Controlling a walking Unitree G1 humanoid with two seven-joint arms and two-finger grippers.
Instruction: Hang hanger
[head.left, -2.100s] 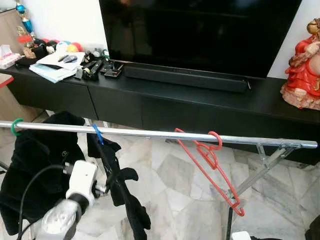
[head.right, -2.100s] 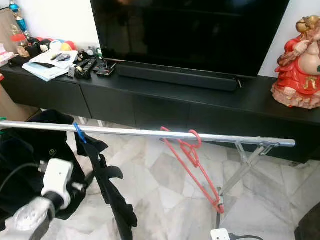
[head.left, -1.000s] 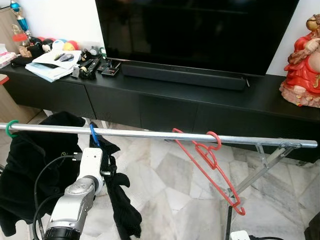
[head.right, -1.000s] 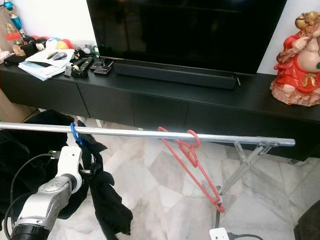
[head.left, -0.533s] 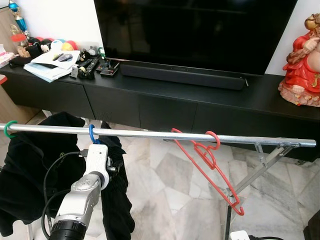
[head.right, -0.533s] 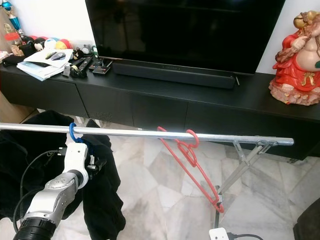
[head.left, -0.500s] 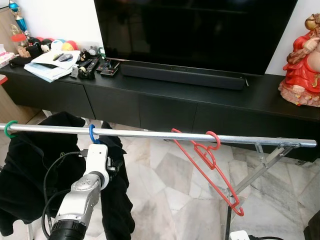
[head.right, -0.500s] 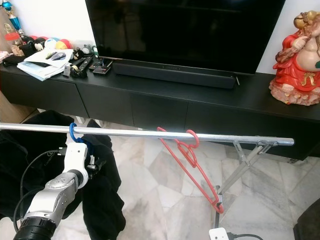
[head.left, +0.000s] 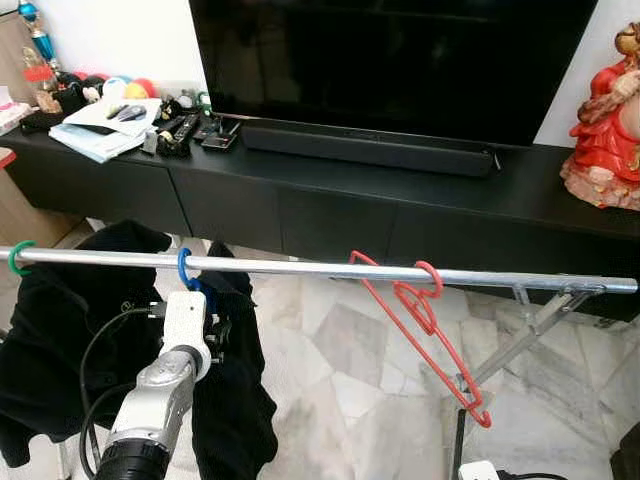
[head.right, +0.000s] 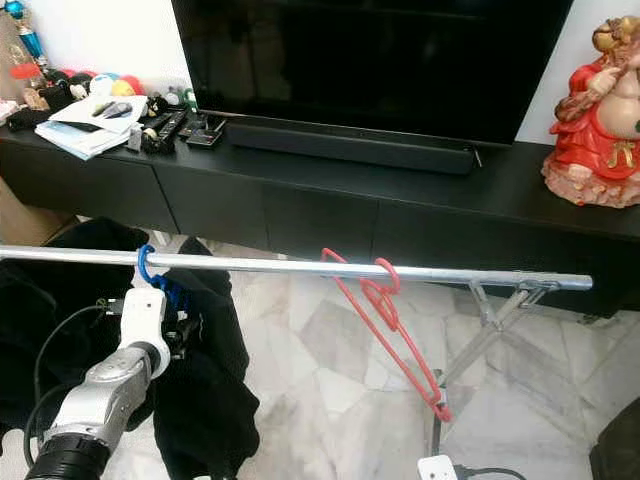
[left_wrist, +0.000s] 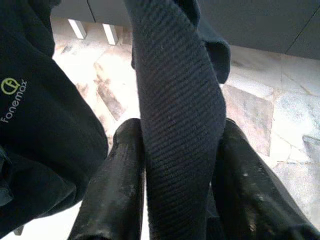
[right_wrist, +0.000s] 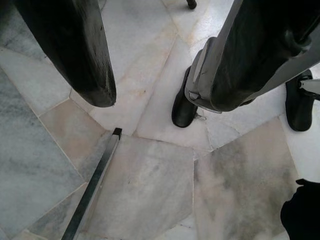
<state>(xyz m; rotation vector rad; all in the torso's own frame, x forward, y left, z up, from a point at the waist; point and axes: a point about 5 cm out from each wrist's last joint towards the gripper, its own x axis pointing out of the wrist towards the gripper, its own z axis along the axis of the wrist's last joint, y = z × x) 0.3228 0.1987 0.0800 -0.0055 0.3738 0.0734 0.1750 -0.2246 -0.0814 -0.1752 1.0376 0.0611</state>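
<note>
Left eye view: a blue hanger (head.left: 186, 268) hooks a shiny metal rail (head.left: 300, 268), black garment (head.left: 235, 390) draped below; a thin red hanger (head.left: 425, 330) hangs tilted. Left wrist view: left hand (left_wrist: 175, 165) open around ribbed fabric. Right wrist view: right hand (right_wrist: 155, 70) spread above marble floor (right_wrist: 150, 190).

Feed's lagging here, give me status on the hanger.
Left gripper jaws open around black garment. Blue hanger hooked over rail, garment hanging from it. Right gripper open, idle above floor. Red hanger well clear.
</note>
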